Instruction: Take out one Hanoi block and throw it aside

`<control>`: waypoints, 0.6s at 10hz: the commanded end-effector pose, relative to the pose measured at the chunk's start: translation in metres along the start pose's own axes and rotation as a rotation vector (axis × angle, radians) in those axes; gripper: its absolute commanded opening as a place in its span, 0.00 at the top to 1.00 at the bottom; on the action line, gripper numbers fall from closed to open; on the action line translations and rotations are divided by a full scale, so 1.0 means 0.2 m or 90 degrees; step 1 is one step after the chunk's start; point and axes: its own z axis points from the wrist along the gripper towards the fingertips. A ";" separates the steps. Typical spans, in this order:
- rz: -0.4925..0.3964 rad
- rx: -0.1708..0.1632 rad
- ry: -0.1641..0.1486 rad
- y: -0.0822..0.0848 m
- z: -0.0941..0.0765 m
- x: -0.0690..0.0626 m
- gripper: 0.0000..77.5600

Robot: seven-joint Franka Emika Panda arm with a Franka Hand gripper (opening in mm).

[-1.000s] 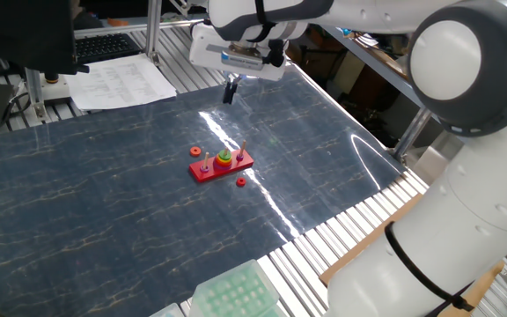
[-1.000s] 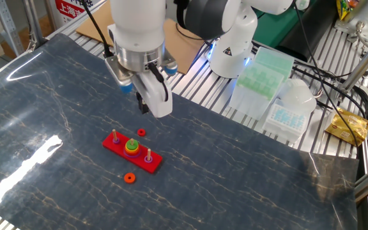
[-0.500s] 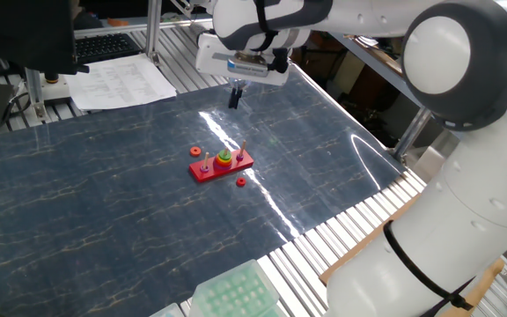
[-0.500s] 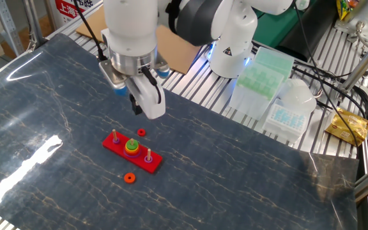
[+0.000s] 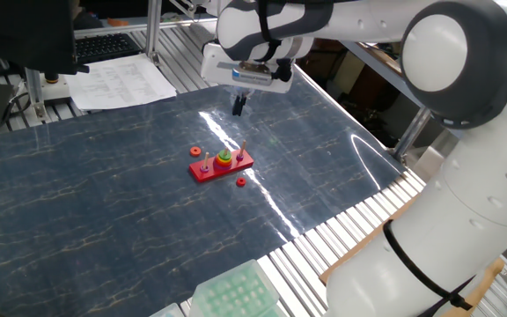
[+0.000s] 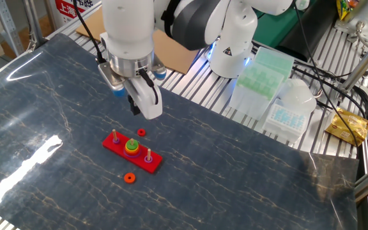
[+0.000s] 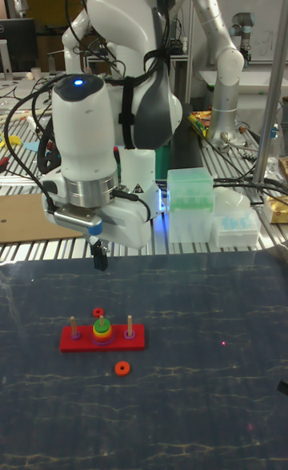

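The Hanoi block is a small green ring (image 6: 131,150) high on the middle peg of the red three-peg base (image 6: 147,163), with a yellow ring and a red one below it. The same green ring (image 7: 101,333) and base (image 7: 132,340) show in the tall view, and the stack (image 5: 224,159) in the first fixed view. My gripper (image 6: 135,108) hangs above the mat behind the base, apart from every ring. Its dark fingers (image 7: 100,261) are shut with nothing between them. The gripper (image 5: 238,106) points straight down.
Two loose orange-red rings lie on the mat, one behind the base (image 6: 141,132) and one in front (image 6: 129,178). Green tip boxes (image 6: 260,71) and a white lidded box (image 6: 289,108) stand off the mat at the far right. Papers (image 5: 121,81) lie past the mat's edge.
The gripper has drifted a short way sideways above the mat behind the base, still shut. The base and all rings have stayed put.
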 end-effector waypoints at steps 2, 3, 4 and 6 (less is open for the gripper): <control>0.001 -0.006 -0.010 0.00 0.13 -0.01 1.00; 0.000 -0.006 -0.010 0.00 0.13 -0.01 1.00; -0.002 -0.006 -0.009 0.00 0.14 -0.01 1.00; -0.006 -0.006 -0.011 -0.01 0.18 -0.02 1.00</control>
